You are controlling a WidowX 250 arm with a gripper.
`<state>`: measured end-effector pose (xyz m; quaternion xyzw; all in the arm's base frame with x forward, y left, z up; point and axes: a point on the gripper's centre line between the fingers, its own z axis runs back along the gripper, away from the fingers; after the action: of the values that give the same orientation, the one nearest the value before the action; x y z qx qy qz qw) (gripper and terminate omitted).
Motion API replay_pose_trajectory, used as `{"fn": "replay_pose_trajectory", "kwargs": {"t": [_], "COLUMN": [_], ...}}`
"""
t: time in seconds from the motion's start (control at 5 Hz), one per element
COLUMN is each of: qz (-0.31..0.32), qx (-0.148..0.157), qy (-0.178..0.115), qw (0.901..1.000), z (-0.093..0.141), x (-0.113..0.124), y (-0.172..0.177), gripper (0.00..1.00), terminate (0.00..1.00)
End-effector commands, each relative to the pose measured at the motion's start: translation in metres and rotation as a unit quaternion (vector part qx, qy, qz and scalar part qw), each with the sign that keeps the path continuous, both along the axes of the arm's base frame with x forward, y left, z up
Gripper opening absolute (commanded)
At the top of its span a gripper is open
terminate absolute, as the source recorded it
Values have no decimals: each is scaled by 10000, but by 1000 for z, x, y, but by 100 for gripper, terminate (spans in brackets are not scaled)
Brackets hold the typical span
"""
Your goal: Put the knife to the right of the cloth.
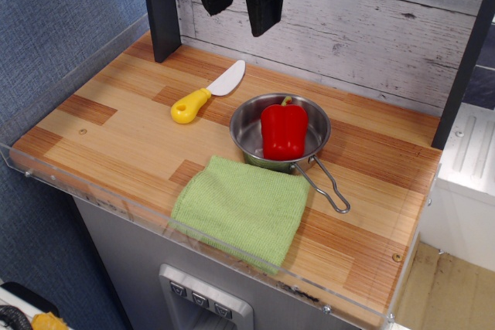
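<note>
The knife [207, 92], with a yellow handle and a short white blade, lies on the wooden table at the back left, handle toward the front left. The light green cloth [240, 209] lies flat at the front edge of the table, in front of the pan. My gripper [239, 7] hangs at the top of the view, well above the knife and slightly to its right. Its two black fingers [264, 5] are spread apart with nothing between them.
A steel pan [246, 119] with a wire handle [328, 188] pointing front right holds a red bell pepper [284, 131]. A dark post [160, 5] stands at the back left. A clear plastic lip [93, 191] runs along the table's front and left edges.
</note>
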<state>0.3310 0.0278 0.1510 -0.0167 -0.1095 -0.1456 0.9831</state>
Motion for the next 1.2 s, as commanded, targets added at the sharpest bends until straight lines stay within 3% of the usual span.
{"fn": "replay_pose_trajectory", "kwargs": {"t": [0.0,0.4,0.6,1.0], "qz": [370,563,598,520], "qx": [180,205,251,262], "qy": [-120,247,550,842], "qw": [9991,9979,9964,9947], "z": [-1,-41,-73,-108], "x": [3,1,-2,2], "y": [46,77,86,76], "gripper": [100,100,100,100], "terminate": [0,0,0,0]}}
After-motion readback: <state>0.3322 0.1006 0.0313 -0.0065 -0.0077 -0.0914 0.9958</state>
